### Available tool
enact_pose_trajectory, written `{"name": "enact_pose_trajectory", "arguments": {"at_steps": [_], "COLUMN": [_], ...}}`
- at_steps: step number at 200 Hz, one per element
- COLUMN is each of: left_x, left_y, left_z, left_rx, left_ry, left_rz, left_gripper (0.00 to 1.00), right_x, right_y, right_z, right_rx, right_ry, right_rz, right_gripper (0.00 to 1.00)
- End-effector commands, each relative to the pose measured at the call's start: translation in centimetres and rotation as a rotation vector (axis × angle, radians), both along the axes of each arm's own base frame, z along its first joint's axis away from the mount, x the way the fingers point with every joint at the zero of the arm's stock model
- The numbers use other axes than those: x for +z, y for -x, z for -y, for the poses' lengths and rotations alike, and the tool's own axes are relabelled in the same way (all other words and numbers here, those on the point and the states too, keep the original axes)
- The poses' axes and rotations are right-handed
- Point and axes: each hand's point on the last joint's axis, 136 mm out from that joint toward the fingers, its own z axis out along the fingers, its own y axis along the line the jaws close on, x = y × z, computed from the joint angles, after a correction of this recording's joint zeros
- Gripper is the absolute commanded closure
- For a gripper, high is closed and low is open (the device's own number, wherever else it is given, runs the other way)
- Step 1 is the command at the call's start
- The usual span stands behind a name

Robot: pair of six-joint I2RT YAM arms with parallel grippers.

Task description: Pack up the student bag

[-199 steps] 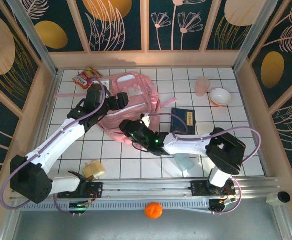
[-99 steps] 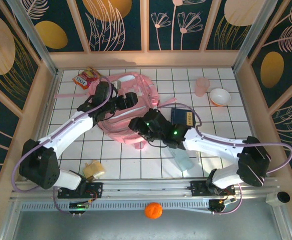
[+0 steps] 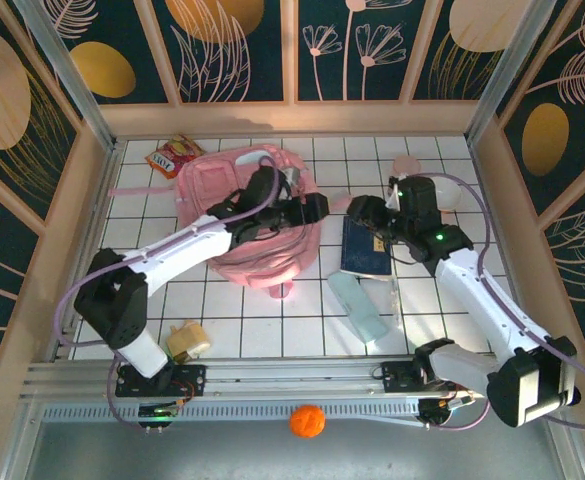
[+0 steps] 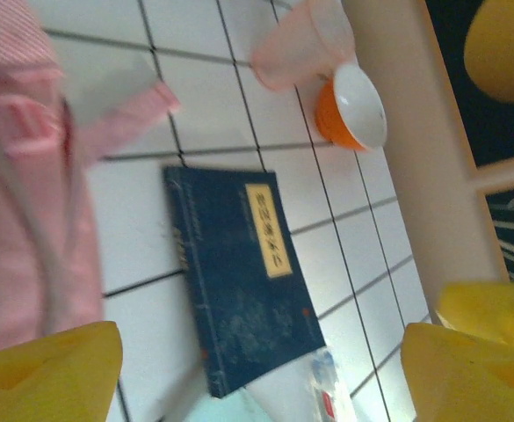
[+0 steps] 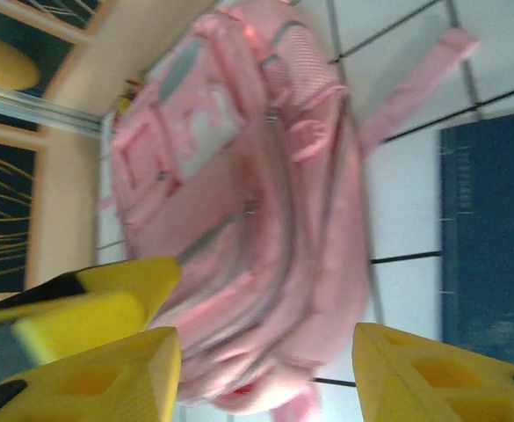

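Note:
The student bag (image 3: 242, 215), soft pale pink with zips and straps, lies on the white tiled table, back left of centre. My left gripper (image 3: 315, 208) hovers at the bag's right edge, open, with nothing between its yellow fingers (image 4: 50, 374). In the left wrist view the bag (image 4: 19, 176) fills the left side and a dark blue book (image 4: 239, 272) lies below the open left gripper (image 4: 257, 374). My right gripper (image 3: 360, 212) hangs over the book's (image 3: 367, 245) far left corner, open and empty. In the right wrist view it (image 5: 265, 369) faces the bag (image 5: 239, 202).
A pink cup (image 3: 404, 168) and an orange bowl (image 4: 353, 105) stand at the back right. A pale teal pouch (image 3: 357, 305) and a clear packet (image 3: 387, 295) lie near the book. A snack packet (image 3: 172, 155) lies back left, a yellowish item (image 3: 187, 340) front left.
My left gripper has travelled right across the bag to its right edge. My right arm has swung from the bag's front side to the right, ending over the book.

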Motion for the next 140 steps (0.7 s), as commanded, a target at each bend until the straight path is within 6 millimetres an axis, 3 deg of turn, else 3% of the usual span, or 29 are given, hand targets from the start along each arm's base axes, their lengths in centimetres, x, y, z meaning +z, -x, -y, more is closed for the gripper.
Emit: {"name": "enact_pose_trajectory", "arguments": {"at_steps": [1,28,64,107,140], "left_x": [-0.4,-2.8,-6.0,-9.4,-11.7], "left_y": [0.2,0.4,0.2,0.2,-0.2], "left_z": [3.3,5.9,7.0,7.8,8.3], "left_rx": [-0.039,-0.089,-0.101,-0.112,-0.102], "left_ry": [0.074,0.075,0.066,0.037,0.01], "left_rz": [-0.033,-0.084,-0.127,-0.181,-0.217], "left_gripper": [0.2,0.2,0.23,0.25,0.3], "right_x": [-4.2,-9.1,-14.1,-16.9,-18.8], "right_y": [1.2,0.8,1.0,0.3,0.0], "right_z": [2.0,6.0,9.7,10.4,10.3], "right_rx": [0.094,0.026,-0.025,-0.036,-0.032], "right_ry": [0.096,0.151,0.293,0.312,0.302], "right_rz": [-0.051,-0.158,-0.279,-0.332,-0.38], "right_gripper": [0.46,0.48,0.48,0.51,0.63]}}
